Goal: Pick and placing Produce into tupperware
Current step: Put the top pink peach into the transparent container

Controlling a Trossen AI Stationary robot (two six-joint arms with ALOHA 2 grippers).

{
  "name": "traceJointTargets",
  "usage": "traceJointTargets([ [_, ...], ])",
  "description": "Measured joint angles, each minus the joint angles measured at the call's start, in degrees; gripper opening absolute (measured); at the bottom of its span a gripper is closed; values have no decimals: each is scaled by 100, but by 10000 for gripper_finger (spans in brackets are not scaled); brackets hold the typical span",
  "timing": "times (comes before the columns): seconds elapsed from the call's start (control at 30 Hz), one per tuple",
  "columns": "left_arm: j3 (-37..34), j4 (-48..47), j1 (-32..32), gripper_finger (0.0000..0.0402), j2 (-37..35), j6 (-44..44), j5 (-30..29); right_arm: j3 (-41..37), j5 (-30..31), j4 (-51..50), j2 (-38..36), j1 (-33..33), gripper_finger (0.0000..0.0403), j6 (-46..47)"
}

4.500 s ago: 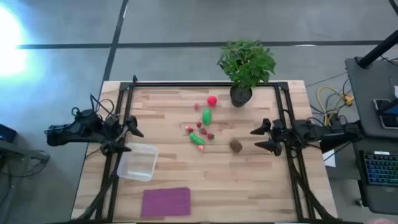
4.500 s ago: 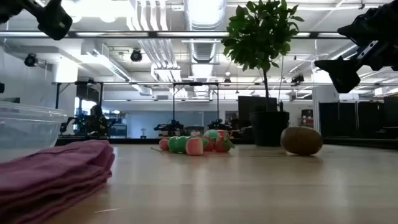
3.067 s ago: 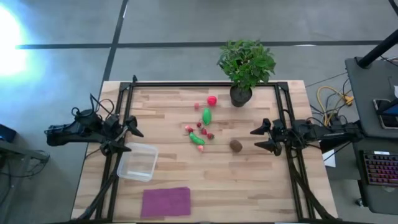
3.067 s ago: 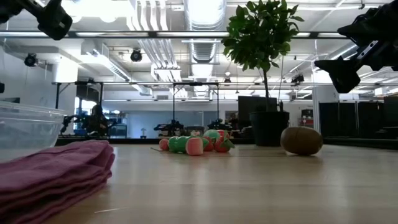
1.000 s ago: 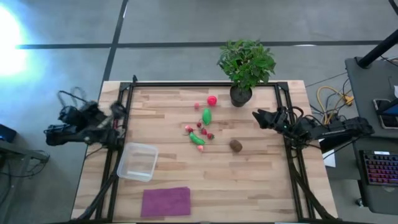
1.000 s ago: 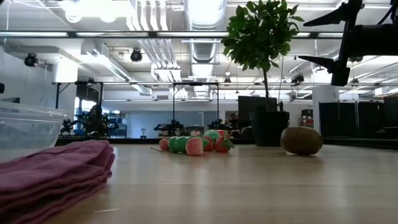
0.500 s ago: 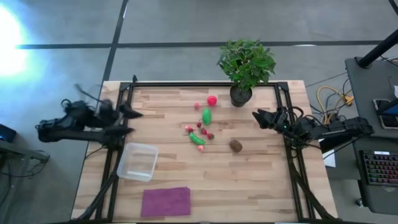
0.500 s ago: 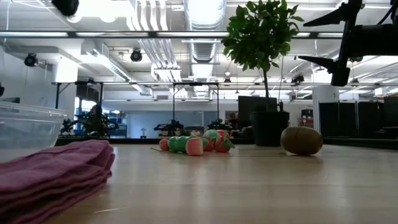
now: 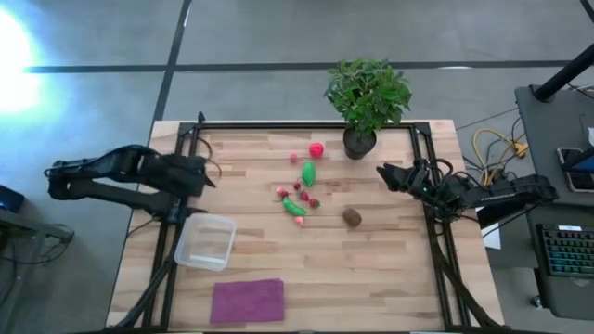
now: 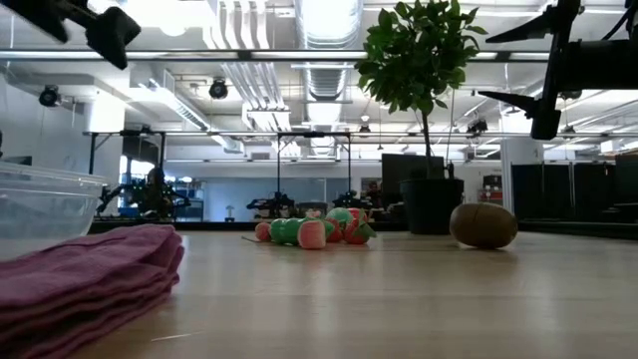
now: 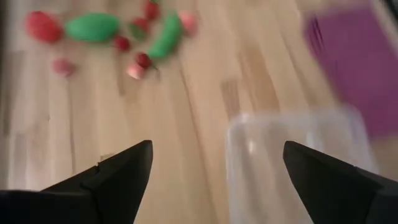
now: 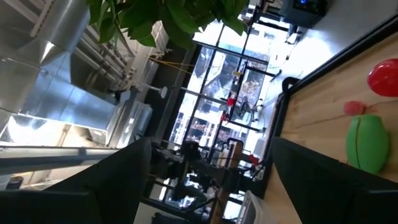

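Note:
The produce lies mid-table: a red round piece (image 9: 316, 148), a green oval (image 9: 308, 173), a long green piece (image 9: 294, 209), several small red and pink bits (image 9: 303, 195) and a brown kiwi ball (image 9: 352, 217). The clear tupperware (image 9: 206, 241) stands near the left edge, and its rim (image 11: 292, 124) shows in the left wrist view. My left gripper (image 9: 206, 174) (image 11: 217, 146) hangs open above the table, just beyond the tupperware's far side. My right gripper (image 9: 382, 173) (image 12: 211, 142) is open in the air by the right rail, pointing level across the table.
A potted plant (image 9: 367, 97) stands at the far edge, right of the red round piece. A folded purple cloth (image 9: 248, 301) lies near the front edge, beside the tupperware. Black frame rails (image 9: 176, 232) run along both table sides. Bare wood lies between tupperware and produce.
My left gripper has sunk a little by the left rail, turning and tipping down so it now faces the tupperware and the produce. Nothing on the table has moved.

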Motion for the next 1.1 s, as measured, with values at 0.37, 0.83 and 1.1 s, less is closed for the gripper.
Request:
traceJointTargets([
  [0.37, -391, 70, 4, 345, 1084, -1331, -165, 0, -2, -30, 0, 0, 325, -137],
  [0.83, -383, -207, -52, 345, 2409, -1716, -104, 0, -9, -126, 24, 0, 325, -94],
  [1.1, -398, 173, -107, 345, 2546, -1739, -534, 0, -15, -125, 26, 0, 325, -116],
])
